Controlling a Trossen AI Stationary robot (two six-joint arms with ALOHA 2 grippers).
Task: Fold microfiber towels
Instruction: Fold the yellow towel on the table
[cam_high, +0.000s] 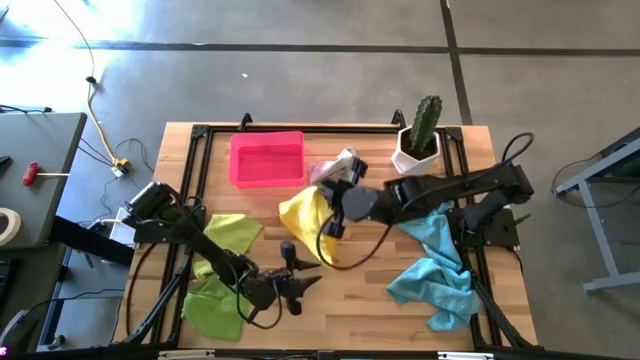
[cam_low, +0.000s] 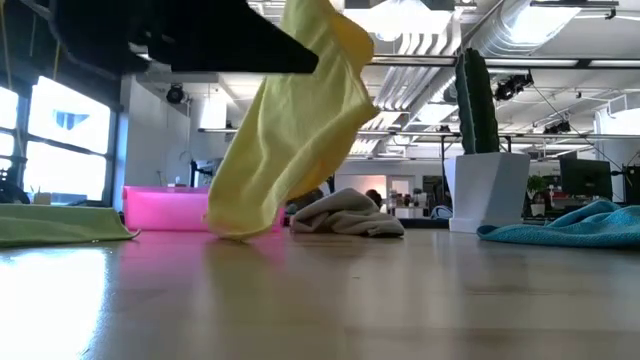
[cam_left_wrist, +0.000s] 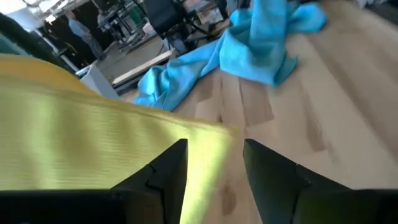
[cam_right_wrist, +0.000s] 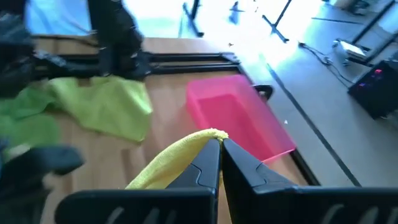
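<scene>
Nearest you, the left gripper (cam_high: 293, 283) hovers low over the table's front edge with its jaws spread and empty, the yellow towel's (cam_high: 308, 222) hanging hem just ahead of it. Ease in and take that free corner squarely before pulling the cloth flat. Farther back, the right gripper (cam_right_wrist: 220, 151) pinches the towel's upper edge, jaws nearly closed on it; keep it lifted, clear of the pink tray (cam_high: 266, 159).

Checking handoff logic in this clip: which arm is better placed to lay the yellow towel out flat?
Probably the right. Its end effector is shut on the yellow towel, lifted with its lower edge touching the table. The left end effector is open nearby, gripping nothing.
</scene>
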